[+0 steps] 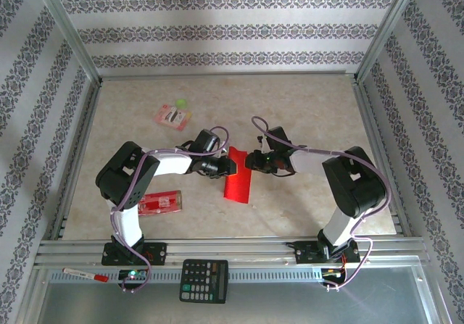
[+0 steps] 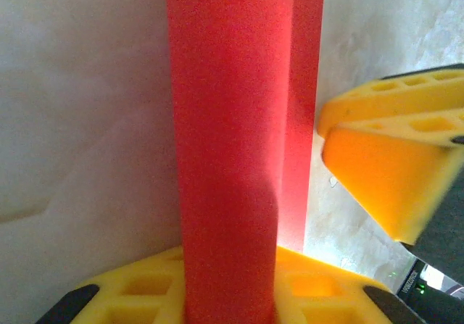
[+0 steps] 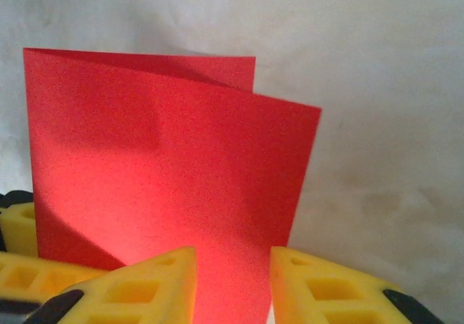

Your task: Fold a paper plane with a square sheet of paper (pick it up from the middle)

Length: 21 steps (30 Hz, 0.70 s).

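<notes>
Calculator (image 1: 204, 281): black, on the near rail, about midway between the two arm bases.
Marker (image 1: 85, 274): same rail, far left.
Red packet (image 1: 161, 203): white print, flat on the desk (image 1: 304, 106), just right of the left arm's lower link.
Pink packet (image 1: 174, 115): far-left part of the desk, green bit at its far corner, well apart from both arms.
Left end effector (image 1: 230, 166): reaches in from the left to the paper's left edge, near its far end. In the wrist view the paper runs over its yellow fingers (image 2: 319, 284) and hides the gap, so I can't tell whether they're apart or together.
Paper (image 1: 239, 181): red, folded in two with the layers slightly offset, long side running near to far, mid-desk. Its far end sits between the two end effectors and its near end sticks out toward the bases. Can't tell if it rests on the desk or is held off it.
Right end effector (image 1: 249, 160): reaches in from the right, tip at the paper's far end, opposite the left one. In the wrist view its fingers (image 3: 145, 288) are apart, with the paper showing in the gap. Contact unclear.
</notes>
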Tool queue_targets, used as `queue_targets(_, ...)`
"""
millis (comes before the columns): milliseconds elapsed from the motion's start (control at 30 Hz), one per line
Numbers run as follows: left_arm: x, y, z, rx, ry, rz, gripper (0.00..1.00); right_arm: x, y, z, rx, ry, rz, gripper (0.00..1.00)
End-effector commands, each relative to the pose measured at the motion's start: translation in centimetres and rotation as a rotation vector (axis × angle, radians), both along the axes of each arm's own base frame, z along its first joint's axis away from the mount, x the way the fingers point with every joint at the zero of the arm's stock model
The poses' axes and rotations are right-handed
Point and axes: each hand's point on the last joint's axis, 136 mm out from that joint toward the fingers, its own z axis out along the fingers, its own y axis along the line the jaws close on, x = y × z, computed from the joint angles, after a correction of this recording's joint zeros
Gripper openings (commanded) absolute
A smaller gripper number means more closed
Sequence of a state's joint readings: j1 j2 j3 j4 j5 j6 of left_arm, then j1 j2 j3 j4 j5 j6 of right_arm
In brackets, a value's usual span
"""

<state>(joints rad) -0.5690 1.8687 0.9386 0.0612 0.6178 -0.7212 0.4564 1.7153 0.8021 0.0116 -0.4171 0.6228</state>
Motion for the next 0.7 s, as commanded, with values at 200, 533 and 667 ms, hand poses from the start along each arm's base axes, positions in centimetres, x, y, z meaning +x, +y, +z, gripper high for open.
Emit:
queue_targets(200, -0.2, 1.9, -1.8, 0.112, -0.005, -0.010, 0.39, 1.0, 1.2, -0.2, 0.012, -0.016, 0.027, 0.27)
queue_targets(533, -0.2, 3.4, -1.4, 0.229, -0.016, -0.030, 0.64, 1.7, 1.9, -0.6, 0.022, -0.008, 0.039, 0.24)
queue_targets(667, -0.2, 4.0, -1.5, 0.270, -0.012, -0.025, 0.68, 1.9, 2.2, -0.5, 0.035, -0.007, 0.046, 0.23)
